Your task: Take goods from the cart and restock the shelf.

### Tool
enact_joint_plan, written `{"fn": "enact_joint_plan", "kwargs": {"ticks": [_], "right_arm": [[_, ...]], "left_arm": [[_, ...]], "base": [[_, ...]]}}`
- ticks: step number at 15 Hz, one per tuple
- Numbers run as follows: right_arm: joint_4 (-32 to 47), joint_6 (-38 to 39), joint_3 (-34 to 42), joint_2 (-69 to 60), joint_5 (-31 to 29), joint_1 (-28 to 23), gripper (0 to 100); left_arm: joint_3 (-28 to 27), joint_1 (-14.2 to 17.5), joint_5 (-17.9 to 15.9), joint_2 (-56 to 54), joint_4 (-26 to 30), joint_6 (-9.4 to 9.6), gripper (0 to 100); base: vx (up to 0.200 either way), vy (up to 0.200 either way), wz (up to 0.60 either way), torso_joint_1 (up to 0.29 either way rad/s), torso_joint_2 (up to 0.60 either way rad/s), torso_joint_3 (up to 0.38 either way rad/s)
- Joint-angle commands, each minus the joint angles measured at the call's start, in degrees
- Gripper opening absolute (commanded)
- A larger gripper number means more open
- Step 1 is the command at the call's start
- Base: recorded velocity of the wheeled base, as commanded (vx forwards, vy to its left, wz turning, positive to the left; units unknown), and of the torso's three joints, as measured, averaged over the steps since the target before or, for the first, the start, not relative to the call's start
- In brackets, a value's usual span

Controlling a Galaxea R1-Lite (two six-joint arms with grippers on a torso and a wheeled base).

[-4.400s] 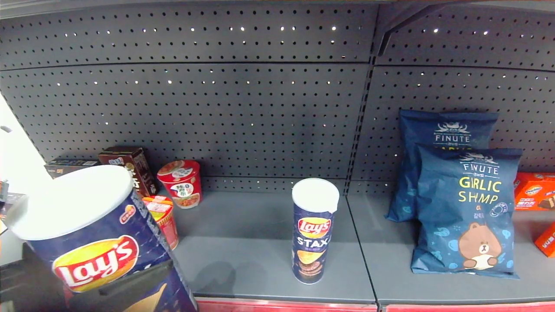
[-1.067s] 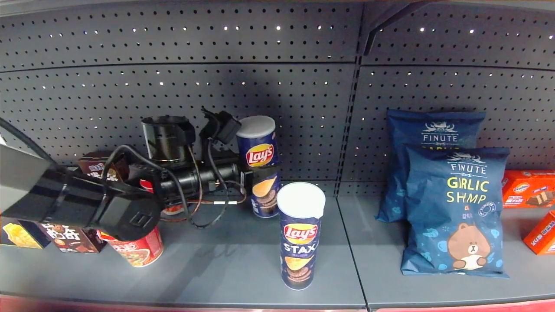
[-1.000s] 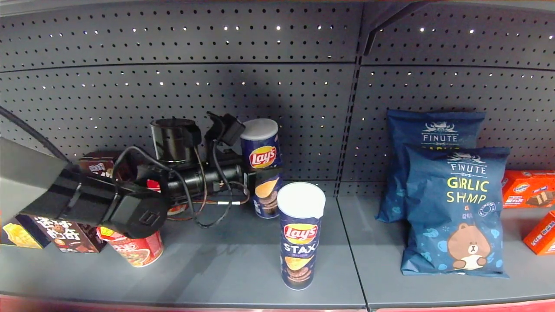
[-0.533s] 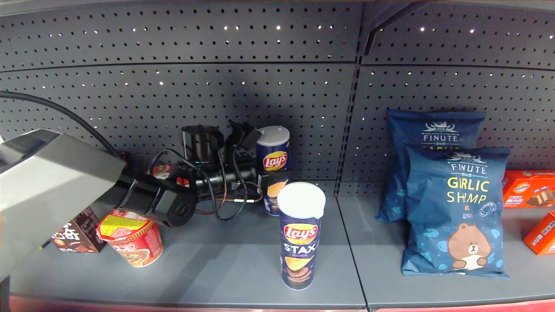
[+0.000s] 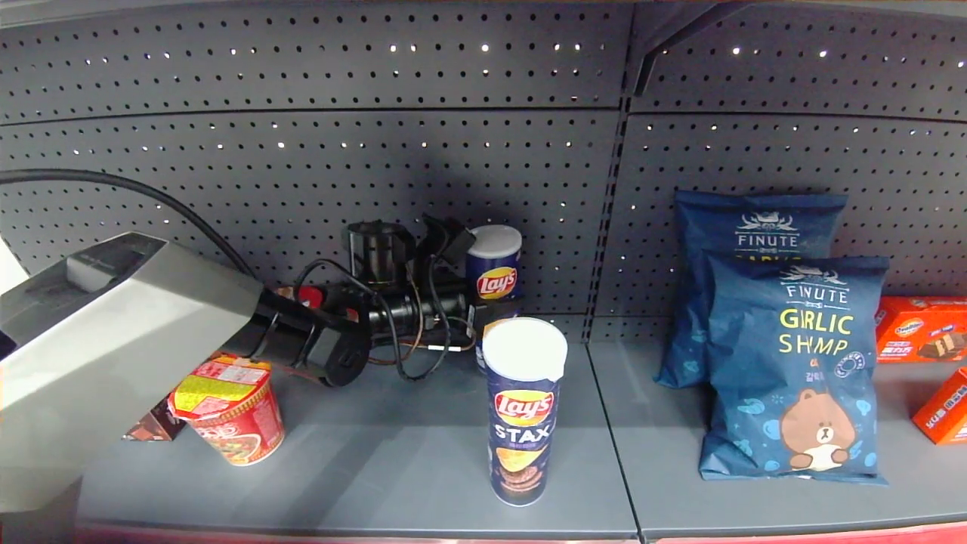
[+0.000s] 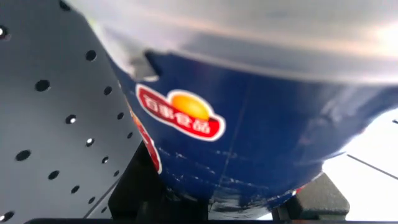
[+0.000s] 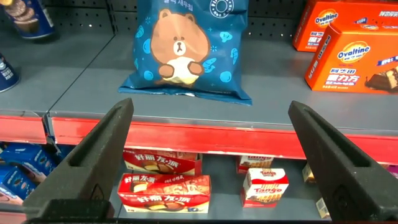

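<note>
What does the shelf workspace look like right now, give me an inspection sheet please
Surface: grey shelf, level.
Job's things: held chip can upright near the back panel, base hidden; front chip can standing free ahead of it.
Clutter: noodle cup on the left; blue snack bags and orange boxes on the right.
Grippers: left gripper, jaws shut on the held chip can; right gripper, jaws open, empty, before the shelf edge.
Cables: black cables looped along the left wrist.
Surroundings: perforated back panel; red boxes on the lower shelf.
</note>
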Motion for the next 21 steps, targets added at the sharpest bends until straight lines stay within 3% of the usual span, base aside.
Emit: {"fn": "enact_joint_plan", "kwargs": {"ticks": [1,8,11,12,18,21], "right_arm": [[-0.01,-0.02,-0.01,0.07,-0.06,0.02,100],[-0.01,0.07,-0.01,0.07,-0.06,0.02,100],[-0.01,0.16,-0.01,0.07,-0.06,0.02,100],[-0.01,0.16,-0.01,0.07,-0.06,0.02,100],[-0.01,0.16,-0.01,0.07,-0.06,0.02,100],[-0.01,0.07,-0.01,0.07,-0.06,0.02,100]], "left_arm": [[-0.28,-0.33,0.00,0.55,-0.05,-0.01,0],[-0.20,-0.69,0.00,1.26,-0.13,0.26,0],[-0.11,-0.42,0.00,1.87,-0.13,2.72,0],[-0.11,-0.42,0.00,1.96,-0.13,2.98,100],[1.03,-0.25,0.09,0.73,-0.66,3.16,100],[4.81,0.19,0.09,-3.31,-1.01,3.16,100]], "base": [[0.000,0.000,0.00,0.000,0.00,0.000],[0.000,0.000,0.00,0.000,0.00,0.000],[0.000,0.000,0.00,0.000,0.00,0.000],[0.000,0.000,0.00,0.000,0.00,0.000],[0.000,0.000,0.00,0.000,0.00,0.000],[0.000,0.000,0.00,0.000,0.00,0.000]]}}
